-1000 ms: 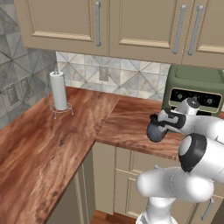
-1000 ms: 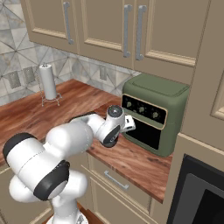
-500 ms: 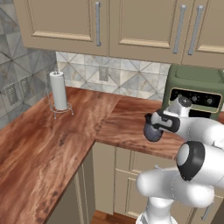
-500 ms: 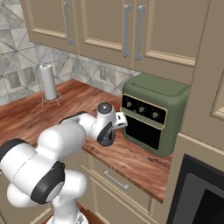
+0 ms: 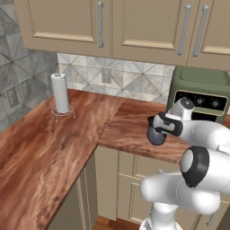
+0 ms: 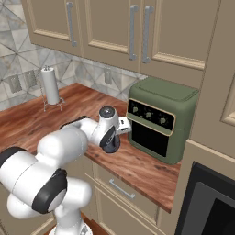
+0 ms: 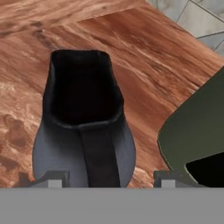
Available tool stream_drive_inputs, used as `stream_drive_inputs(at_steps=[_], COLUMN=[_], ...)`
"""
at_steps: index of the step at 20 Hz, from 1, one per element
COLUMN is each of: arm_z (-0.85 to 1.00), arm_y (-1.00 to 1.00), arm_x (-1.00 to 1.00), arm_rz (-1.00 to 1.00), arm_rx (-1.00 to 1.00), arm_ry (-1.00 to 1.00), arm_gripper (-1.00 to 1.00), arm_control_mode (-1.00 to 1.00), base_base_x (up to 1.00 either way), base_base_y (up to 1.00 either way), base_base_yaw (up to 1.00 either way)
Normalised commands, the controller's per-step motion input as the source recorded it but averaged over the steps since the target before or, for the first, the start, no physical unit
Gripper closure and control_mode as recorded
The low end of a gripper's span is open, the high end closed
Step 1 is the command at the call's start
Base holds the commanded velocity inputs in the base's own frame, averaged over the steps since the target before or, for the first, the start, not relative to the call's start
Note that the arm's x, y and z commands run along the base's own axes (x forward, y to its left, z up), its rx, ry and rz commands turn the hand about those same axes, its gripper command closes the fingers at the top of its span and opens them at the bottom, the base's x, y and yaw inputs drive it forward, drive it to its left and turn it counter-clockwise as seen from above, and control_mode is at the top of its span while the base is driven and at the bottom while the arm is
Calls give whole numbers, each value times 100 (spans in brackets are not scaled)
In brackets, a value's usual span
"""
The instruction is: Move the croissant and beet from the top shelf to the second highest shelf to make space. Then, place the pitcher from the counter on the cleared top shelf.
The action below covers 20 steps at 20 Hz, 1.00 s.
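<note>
The dark glossy pitcher [image 5: 156, 135] stands upright on the reddish-brown counter [image 5: 90, 130], just in front of a green oven. It also shows as the pitcher [image 6: 111, 142] in the right base view. My gripper [image 5: 161, 127] reaches onto it from the right. In the hand view the pitcher [image 7: 83, 131] sits between my gripper's [image 7: 110, 178] two tips, handle toward me. The left tip overlaps its belly and the right tip stands a little apart. The croissant, the beet and the shelves are out of view.
A green countertop oven [image 5: 202, 94], the same oven [image 6: 160, 120], stands right behind the pitcher. A paper towel roll on a wire stand [image 5: 59, 93] is at the back left. Beige wall cabinets [image 5: 112, 27] hang above. The counter's front edge [image 6: 137, 172] runs close below the pitcher.
The hand has slid left and closed in on the pitcher. The pitcher has shifted a little to the left on the counter.
</note>
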Motion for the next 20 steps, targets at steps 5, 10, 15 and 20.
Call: stream_drive_inputs(at_steps=[5, 10, 15, 20], arm_z=[-21, -13, -25, 30], arm_y=[1, 5, 13, 25], arm_x=[0, 0, -16, -86], arm_rz=[4, 1, 5, 6], arm_rx=[0, 0, 0, 0], arm_ry=[2, -1, -4, -4], arm_gripper=[100, 100, 100, 100], arm_control_mode=[-100, -100, -100, -100], base_base_x=[0, 0, 0, 0], base_base_y=[0, 0, 0, 0], base_base_yaw=[0, 0, 0, 0])
